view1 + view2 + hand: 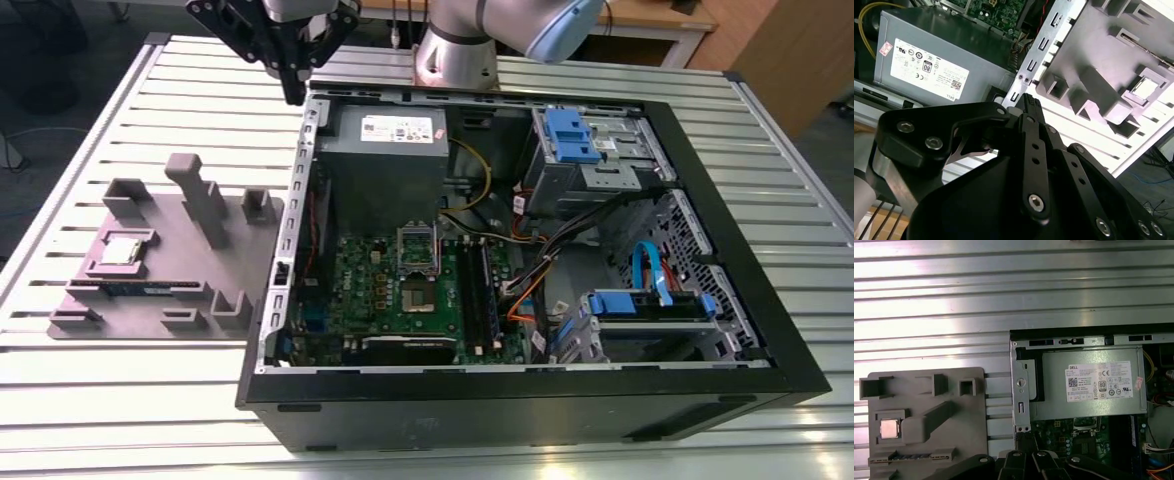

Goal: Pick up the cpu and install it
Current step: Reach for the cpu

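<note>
Slatted metal table (120,400), wooden cabinets (787,60) upper right; shiny square cpu (123,250) in grey tray (147,322), exterior view's left; gripper (291,92) jaws look closed, empty.

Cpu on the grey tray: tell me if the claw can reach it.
Probably yes: the cpu lies uncovered in the grey tray, nothing above it; the claw hangs by the case corner.

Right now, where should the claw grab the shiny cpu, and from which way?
Probably by two opposite edges, straight down from above: the cpu lies flat, shiny face up, in a pocket of the grey holder.
</note>
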### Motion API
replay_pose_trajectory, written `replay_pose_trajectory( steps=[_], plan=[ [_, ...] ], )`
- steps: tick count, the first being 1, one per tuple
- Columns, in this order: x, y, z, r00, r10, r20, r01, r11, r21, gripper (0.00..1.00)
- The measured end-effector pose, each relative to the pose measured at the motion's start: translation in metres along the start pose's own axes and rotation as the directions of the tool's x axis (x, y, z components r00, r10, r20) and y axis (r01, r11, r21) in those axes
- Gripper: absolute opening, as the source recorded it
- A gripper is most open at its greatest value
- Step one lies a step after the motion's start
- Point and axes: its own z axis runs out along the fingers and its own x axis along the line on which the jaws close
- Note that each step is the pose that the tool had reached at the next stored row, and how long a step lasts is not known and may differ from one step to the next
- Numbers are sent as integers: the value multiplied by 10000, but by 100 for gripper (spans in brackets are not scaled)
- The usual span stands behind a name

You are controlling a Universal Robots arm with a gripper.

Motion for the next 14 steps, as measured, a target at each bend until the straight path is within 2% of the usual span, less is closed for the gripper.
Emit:
replay_pose_trajectory(
  steps=[14],
  plan=[
    [14, -1, 0, 10000, 0, 1, 0, 10000, 0, 11]
  ],
)
